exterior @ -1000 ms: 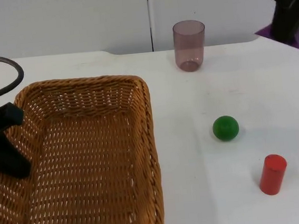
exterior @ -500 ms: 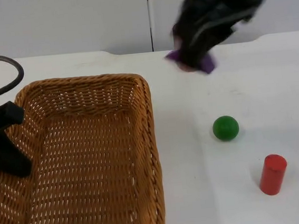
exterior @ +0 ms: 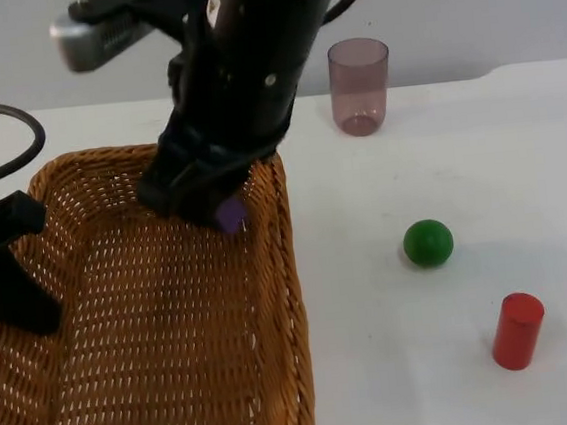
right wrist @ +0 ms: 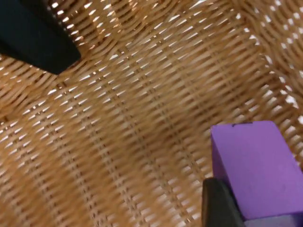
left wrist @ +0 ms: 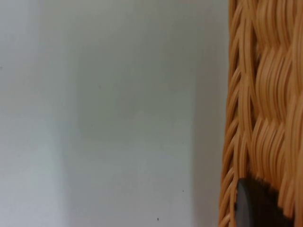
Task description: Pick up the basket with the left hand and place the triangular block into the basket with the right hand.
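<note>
Spreading over the near left of the white desk (exterior: 478,144), the wicker basket (exterior: 164,324) is the biggest thing here, and the left gripper (exterior: 4,285) is clamped on its left rim, one black fingertip pressed against the weave in the left wrist view. The right arm reaches in from above and across, so the right gripper (exterior: 212,204) hangs over the basket's far right corner, just inside the rim. It is closed on the purple triangular block (exterior: 230,215), which the right wrist view (right wrist: 258,168) shows pinched beside a dark finger with open basket floor directly beneath. That is the relation that counts: the block sits straight above the weave, not the rim, so a release should land it inside, my guess being near the far wall. Off to the right stand a tinted cup (exterior: 360,87), a green ball (exterior: 428,243) and a red cylinder (exterior: 517,330), well apart from the basket.
</note>
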You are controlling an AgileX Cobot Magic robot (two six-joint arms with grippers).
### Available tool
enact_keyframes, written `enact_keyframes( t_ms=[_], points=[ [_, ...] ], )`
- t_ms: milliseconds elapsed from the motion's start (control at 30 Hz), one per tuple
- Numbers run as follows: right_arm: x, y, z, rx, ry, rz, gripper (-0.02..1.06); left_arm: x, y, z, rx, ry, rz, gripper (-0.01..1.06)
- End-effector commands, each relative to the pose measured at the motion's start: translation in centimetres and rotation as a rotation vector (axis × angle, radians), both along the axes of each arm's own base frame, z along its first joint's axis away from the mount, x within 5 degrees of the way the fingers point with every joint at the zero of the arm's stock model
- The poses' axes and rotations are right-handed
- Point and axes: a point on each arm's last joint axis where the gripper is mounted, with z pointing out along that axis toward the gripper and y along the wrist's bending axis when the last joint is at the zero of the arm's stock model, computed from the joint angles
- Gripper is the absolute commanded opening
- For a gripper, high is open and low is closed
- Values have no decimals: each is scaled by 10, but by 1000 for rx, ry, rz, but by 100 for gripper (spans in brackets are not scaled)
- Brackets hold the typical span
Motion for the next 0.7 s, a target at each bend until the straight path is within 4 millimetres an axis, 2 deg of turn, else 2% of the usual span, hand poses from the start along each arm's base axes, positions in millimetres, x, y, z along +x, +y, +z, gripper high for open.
enact_keyframes(
  t_ms=[0,33,167,200,267,367,500,533,667],
  points=[
    [2,7,-6,26,-4,-1,30,-1,-1,3,-26,-4,11,0],
    [2,7,-6,26,-4,-1,30,-1,-1,3,-26,-4,11,0],
    [2,9,-13,24,11,-4,51,-1,-2,3,-29,-3,12,0],
    [2,9,-13,24,11,-4,51,-1,-2,3,-29,-3,12,0],
    [3,9,-10,37,-2,-5,59,-1,-2,3,-30,-3,13,0],
    [5,7,-1,54,-21,-11,60,-1,-2,3,-30,-3,13,0],
    [12,-18,44,86,-98,-65,60,-1,-2,3,-31,-2,12,0],
    [12,-18,44,86,-98,-65,60,-1,-2,3,-31,-2,12,0],
    [11,-70,116,165,-168,-166,60,-1,-2,3,-31,-3,13,0]
  ],
)
